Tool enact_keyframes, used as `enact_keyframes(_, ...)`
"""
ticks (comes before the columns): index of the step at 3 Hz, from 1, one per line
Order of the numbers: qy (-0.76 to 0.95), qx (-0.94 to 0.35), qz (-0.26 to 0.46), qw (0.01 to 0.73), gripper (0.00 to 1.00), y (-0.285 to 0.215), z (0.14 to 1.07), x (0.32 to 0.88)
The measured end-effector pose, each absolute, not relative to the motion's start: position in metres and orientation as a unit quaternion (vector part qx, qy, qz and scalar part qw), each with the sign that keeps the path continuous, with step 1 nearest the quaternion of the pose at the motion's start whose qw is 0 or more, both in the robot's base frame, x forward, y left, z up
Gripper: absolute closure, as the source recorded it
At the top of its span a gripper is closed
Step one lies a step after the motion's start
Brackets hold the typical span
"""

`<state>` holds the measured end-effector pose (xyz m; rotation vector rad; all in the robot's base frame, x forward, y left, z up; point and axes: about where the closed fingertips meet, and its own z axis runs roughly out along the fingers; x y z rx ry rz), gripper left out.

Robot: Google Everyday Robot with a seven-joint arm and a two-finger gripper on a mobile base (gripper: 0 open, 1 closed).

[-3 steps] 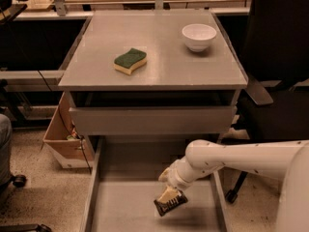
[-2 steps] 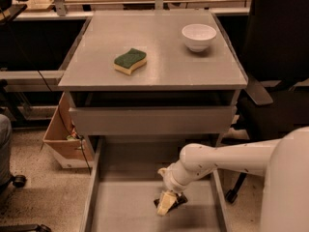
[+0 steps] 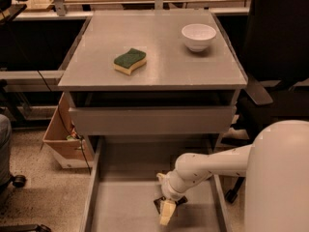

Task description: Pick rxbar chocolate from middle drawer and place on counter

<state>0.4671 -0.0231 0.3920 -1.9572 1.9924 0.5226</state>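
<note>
Handling: bar (image 3: 158, 205) is likely light, thin, slick; pinch across its width. Low in drawer (image 3: 123, 209), tool (image 3: 166, 213) covers it; clenched or not, cannot tell.

Smooth plastic pincer (image 3: 166, 215) in matte metal middle drawer (image 3: 123, 204).

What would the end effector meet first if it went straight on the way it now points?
The end effector points down into the wide grey metal middle drawer. Most likely it meets the small dark-wrapped rxbar chocolate at its tip first, then the bare drawer floor; depth is unclear.
</note>
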Motion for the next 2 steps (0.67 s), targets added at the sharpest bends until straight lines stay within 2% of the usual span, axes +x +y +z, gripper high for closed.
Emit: enact_keyframes(2,0.686,-0.69,0.182,0.139,0.0,-0.037,0.354,0.467)
